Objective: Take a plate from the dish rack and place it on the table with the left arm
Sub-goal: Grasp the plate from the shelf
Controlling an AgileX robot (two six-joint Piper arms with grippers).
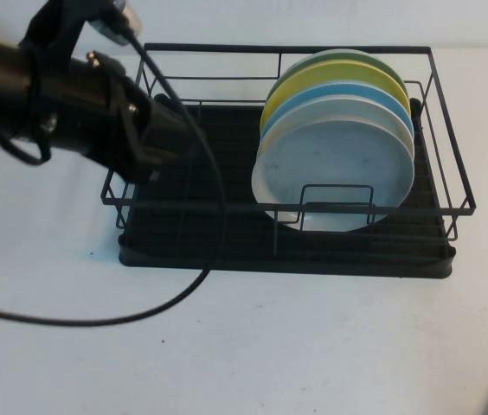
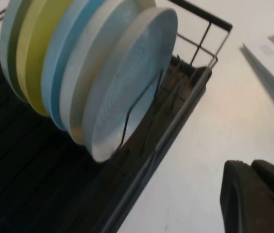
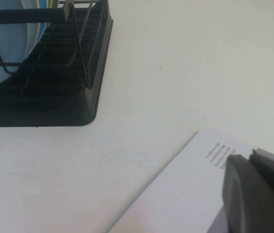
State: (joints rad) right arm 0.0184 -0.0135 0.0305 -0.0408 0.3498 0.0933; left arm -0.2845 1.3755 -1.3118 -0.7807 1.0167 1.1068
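Hovering our left gripper (image 1: pixel 153 160) over the dish rack (image 1: pixel 227 246), plate (image 1: pixel 335 177) beside it untouched; right gripper (image 3: pixel 258 194) over the table (image 3: pixel 176 73); both are shut and empty.

A round pale grey-blue plate (image 1: pixel 335 169) is standing on edge, foremost in a stack of plates, at three o'clock inside the rectangular black wire dish rack (image 1: pixel 287 233), which is sitting on the plain white table (image 1: pixel 253 346).

The bulky black left arm (image 1: pixel 45 95) is reaching over the rack's nine o'clock end, its left gripper (image 2: pixel 256 194) hanging over the rack; the right gripper (image 3: pixel 256 194) is sitting low over the table, away from the rack.

Small illegible dark print on the white sheet (image 3: pixel 185 194).
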